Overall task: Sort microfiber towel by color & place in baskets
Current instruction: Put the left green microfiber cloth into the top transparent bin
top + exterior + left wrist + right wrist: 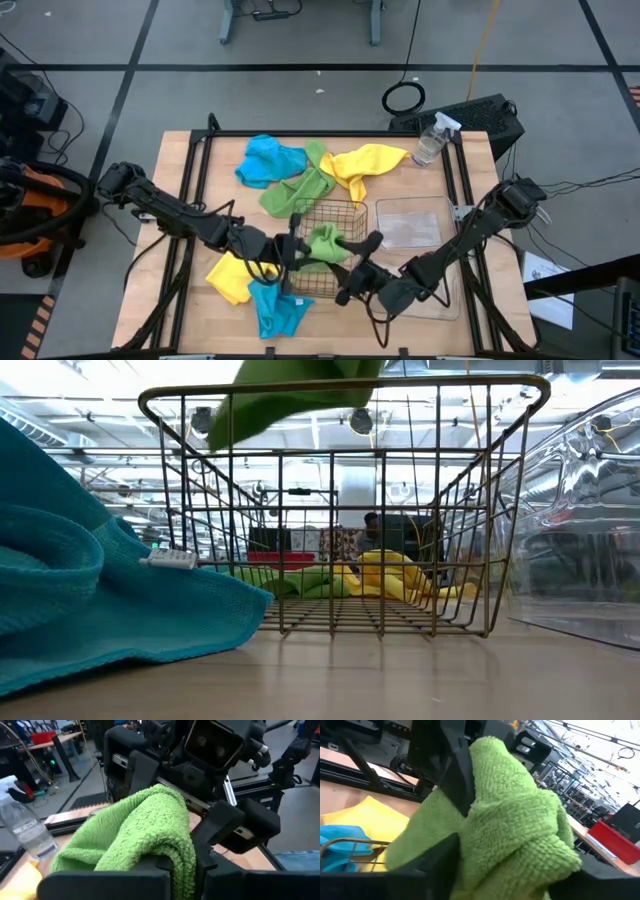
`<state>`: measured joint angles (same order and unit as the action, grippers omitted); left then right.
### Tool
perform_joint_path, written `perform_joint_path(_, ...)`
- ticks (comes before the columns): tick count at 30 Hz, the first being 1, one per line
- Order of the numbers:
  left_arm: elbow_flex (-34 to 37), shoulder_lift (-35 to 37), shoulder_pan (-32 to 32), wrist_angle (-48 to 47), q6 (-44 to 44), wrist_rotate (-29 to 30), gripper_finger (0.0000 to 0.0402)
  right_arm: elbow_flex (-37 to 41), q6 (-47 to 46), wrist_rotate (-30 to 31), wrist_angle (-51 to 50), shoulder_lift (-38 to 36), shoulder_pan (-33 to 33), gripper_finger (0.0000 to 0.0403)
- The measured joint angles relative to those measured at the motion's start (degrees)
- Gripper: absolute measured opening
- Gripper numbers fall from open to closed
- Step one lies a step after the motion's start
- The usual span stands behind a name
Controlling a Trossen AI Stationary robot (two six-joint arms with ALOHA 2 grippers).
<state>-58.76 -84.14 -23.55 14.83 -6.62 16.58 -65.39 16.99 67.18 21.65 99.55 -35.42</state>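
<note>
A green microfiber towel point(325, 243) hangs bunched over the brownish wire-mesh basket point(338, 212), clear of its floor; in the low view its lower edge point(300, 390) shows above the basket's rim point(340, 390). My left gripper point(292, 248), at the basket's left wall, is shut on the towel. My right gripper point(358, 268) faces it from the basket's right, open, with its fingers point(140, 770) standing on either side of the bunch. One clear plastic tub lies to the basket's right, its nearer end point(440, 300) under my right arm. My left gripper pinches a bunched fold of the green towel point(177, 855) between its two fingers, coming in roughly level from the table's left. The towel is lifted clear and bulges out beyond the fingers. My right gripper: I cannot tell whether its open fingers touch the towel point(520, 820).
Loose towels lie around the basket: blue point(270, 160), green point(300, 188) and yellow point(365, 163) toward the far side, yellow point(228, 277) and blue point(277, 310) on the near left. A clear spray bottle point(430, 140) stands at the far right. Dark rails point(195, 190) run along both table sides.
</note>
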Motion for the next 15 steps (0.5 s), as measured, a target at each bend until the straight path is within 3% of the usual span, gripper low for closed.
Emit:
perform_joint_path(3, 0.00, 0.00, 0.02, 0.00, -0.17, 0.04, 0.0040, 0.00, 0.76, -0.01, -0.09, 0.00, 0.00, 0.0135)
perform_joint_path(7, 0.00, 0.00, -0.72, -4.04, 0.02, 0.05, 0.0103, 0.00, 2.27, 0.02, -0.66, -0.04, -0.81, 0.0028)
perform_joint_path(10, 0.00, 0.33, -2.46, -8.88, 0.19, 2.71, 0.0163, 0.09, 1.69, 0.20, -1.33, -0.72, -2.38, 0.0016)
perform_joint_path(15, 0.00, 1.13, -6.84, -11.36, -1.00, 16.13, 0.0251, 0.00, -0.97, 0.19, -3.89, -2.52, -5.56, 0.0016)
